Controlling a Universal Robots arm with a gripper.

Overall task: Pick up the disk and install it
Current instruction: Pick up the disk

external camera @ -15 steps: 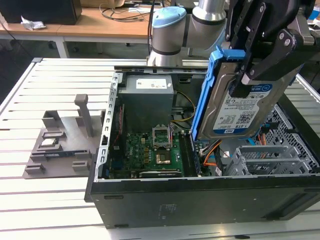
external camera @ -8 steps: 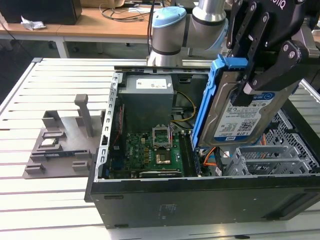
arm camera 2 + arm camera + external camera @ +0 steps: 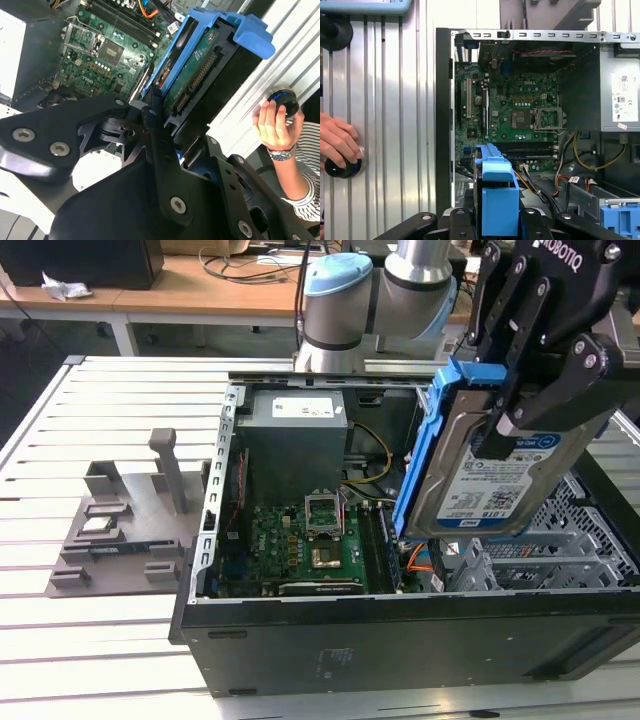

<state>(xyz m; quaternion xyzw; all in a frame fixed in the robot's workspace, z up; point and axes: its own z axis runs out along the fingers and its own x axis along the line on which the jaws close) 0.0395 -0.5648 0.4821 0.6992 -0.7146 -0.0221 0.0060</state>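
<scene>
The gripper point(image 3: 540, 405) is clamped on the disk point(image 3: 480, 490), holding it in the air at the exterior view's right, above the open computer case point(image 3: 300, 640) and beside the motherboard point(image 3: 300, 540). The disk stands on edge with its long axis near upright and leaning. Its blue-and-white printed label faces the camera, and its blue carrier frame point(image 3: 425, 450) runs along the edge toward the exterior view's left. The grey power supply point(image 3: 295, 445) carries a white sticker point(image 3: 305, 408).

Your robot's arm point(image 3: 410, 270) is silver-grey tubing with a pale blue cap point(image 3: 335, 275) on its rounded joint. Its hand point(image 3: 520, 430) is matte black, built of angular linked plates pinned with silver screws point(image 3: 60, 148), with white lettering on its body.
</scene>
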